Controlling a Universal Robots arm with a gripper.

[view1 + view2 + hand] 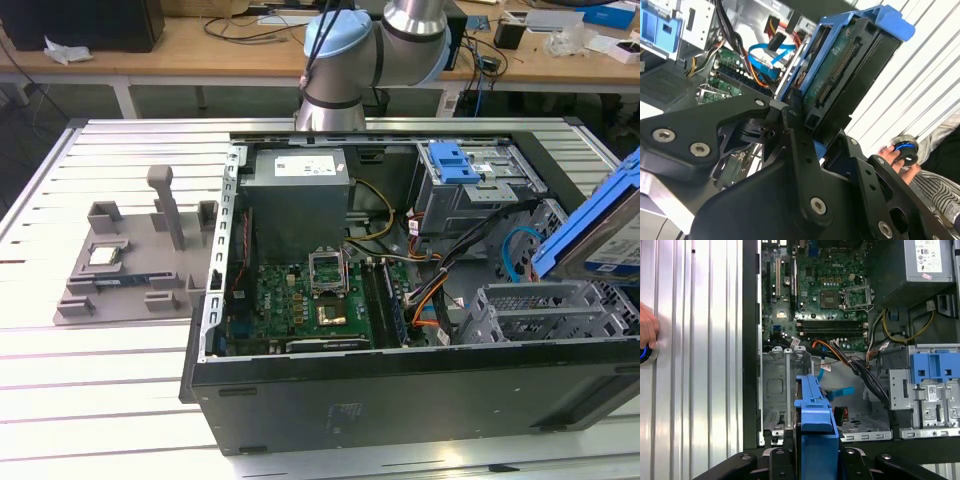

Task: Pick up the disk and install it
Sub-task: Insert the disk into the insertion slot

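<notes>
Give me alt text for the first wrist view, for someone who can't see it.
The tool holds the disk on edge above an open case, whose motherboard and grey cage show. A hand lies on the slatted table beside the case.

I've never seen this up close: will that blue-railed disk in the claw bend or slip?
Probably stiff: the disk shows a circuit board and a boxy body inside plastic rails. Slipping seems unlikely, since the claw grips it on both sides.

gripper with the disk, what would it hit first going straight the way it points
The disk in the gripper would probably meet the grey drive cage or the blue cable beside it; depth unclear.
</notes>
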